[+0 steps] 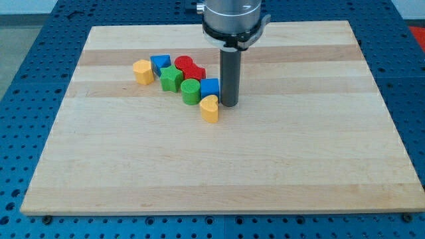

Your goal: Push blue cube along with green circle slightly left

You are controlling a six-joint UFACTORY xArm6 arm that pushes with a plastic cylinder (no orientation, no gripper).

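Viewing the scene from largest item down: a pale wooden board [219, 159] lies on a blue perforated table [26, 66], and our arm [234, 20] comes down from the far edge, ending in the dark rod.

We carry no pincer, so there is nothing released, clenched or grasping; the rod simply stands upright with my tip [230, 104] on the board.

Blocks sit in one cluster left of the rod, running from far left to nearer right:
- blue cube [210, 87], just left of the rod, apparently touching it or very nearly; we cannot tell which.
- green circle [190, 91], touching the blue cube's left side.
- green star [171, 78], just left and slightly far of the green circle.
- red blocks [188, 67], two of them close together on the far side of the cluster; shapes unclear.
- second blue block [160, 64], far left, shape partly hidden.
- yellow block [143, 71], leftmost.
- yellow heart [210, 109], just near of the blue cube, by my tip's left.

Key relation: tip, blue cube and green circle lie almost in one left-right line, the cube directly left of the tip and the circle directly left of the cube.

Judgement: a short leftward slide should carry both together. Risk: the green star stands in the path and may be shoved; the yellow heart may be clipped.
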